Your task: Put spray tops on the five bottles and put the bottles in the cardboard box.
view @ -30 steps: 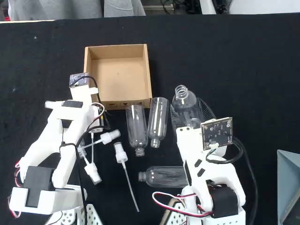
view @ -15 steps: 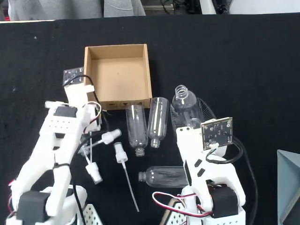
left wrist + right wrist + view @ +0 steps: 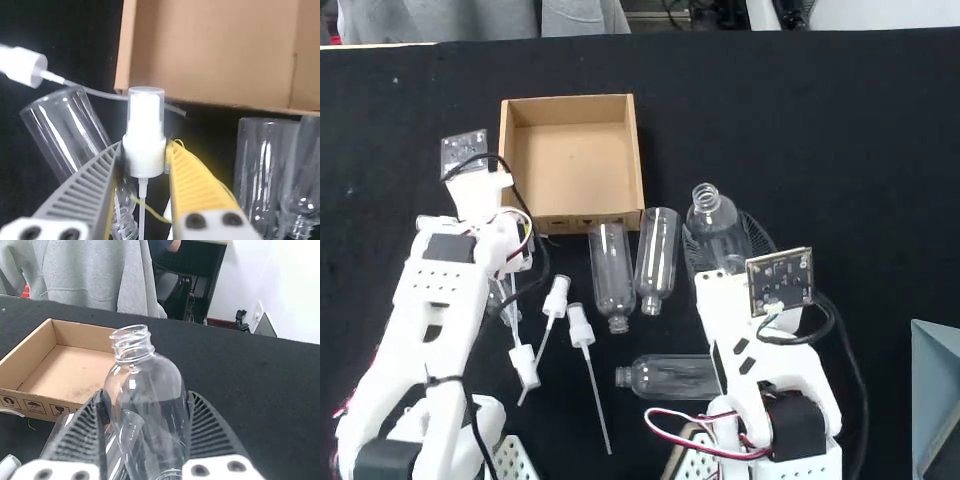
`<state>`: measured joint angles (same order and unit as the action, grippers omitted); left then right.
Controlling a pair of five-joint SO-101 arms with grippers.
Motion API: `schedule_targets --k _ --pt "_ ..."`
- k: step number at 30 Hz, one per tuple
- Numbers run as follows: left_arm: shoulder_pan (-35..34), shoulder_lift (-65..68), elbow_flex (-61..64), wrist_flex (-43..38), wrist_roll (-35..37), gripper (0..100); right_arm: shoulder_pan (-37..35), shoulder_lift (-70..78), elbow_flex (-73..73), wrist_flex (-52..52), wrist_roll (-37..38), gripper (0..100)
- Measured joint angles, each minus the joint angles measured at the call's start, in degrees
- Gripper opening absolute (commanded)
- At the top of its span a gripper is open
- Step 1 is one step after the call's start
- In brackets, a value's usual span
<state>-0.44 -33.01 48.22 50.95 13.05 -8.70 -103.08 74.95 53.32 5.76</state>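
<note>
Left gripper (image 3: 144, 165): clamped on a white spray top (image 3: 144, 125), one finger on each side of the collar, with the dip tube hanging down between the fingers. Just beneath it a tilted bottle (image 3: 67, 130) lies on its side, close to the outer wall of the cardboard box (image 3: 575, 160).

Right gripper (image 3: 147, 405): closed around the body of an upright bottle (image 3: 145, 385), whose threaded neck is open at the top. In the high view this bottle stands beside the near corner of the box.

On the black surface (image 3: 840, 120):
- The first lying bottle (image 3: 611, 272) and second lying bottle (image 3: 657, 258) rest side by side just off the box's near wall, necks pointing away from it.
- A crosswise bottle (image 3: 670, 376) lies at the base of the right arm.
- Between the left arm and the lying bottles rest a first loose top (image 3: 557, 296), a second loose top (image 3: 580, 326) with its tube running toward the near edge, and a third loose top (image 3: 525, 366)
</note>
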Motion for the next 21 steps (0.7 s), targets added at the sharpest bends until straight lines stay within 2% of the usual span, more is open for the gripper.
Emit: schedule_targets --k 21 --pt "0.00 -11.25 -1.49 0.00 0.35 3 0.00 0.00 0.00 0.00 0.00 2.5"
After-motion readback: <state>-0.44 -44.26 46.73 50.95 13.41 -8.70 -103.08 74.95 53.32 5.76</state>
